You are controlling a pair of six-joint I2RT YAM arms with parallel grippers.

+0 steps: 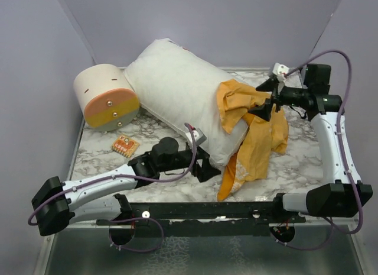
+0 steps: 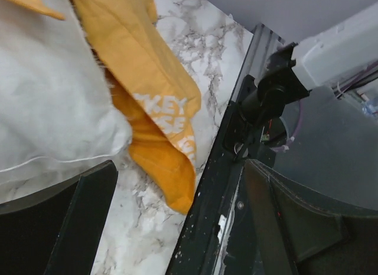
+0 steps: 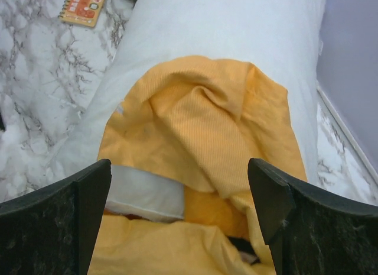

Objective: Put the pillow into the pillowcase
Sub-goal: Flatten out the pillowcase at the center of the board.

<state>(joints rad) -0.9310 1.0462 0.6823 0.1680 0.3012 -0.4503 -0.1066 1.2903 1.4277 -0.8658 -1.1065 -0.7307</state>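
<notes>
Scanning left to right, you have a cream-and-orange cylinder [image 1: 106, 99] and a small orange card [image 1: 125, 145] on the marble table [image 1: 295, 162]. Next comes your left gripper [image 1: 208, 166], jaws apart and empty, beside the near corner of the pillow [image 1: 177, 89]. The pillow lies diagonally with the pillowcase [image 1: 255, 136] bunched over its right end only, and your right gripper [image 1: 261, 111] hovers there, jaws wide apart.

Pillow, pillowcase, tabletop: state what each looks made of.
Pillow: soft matte white fabric, plump, presumably fibre-filled. Pillowcase: thin orange-yellow woven cloth; fine ribbed weave and limp folds show. Tabletop: white with grey veins, marble-look, possibly printed laminate.
</notes>
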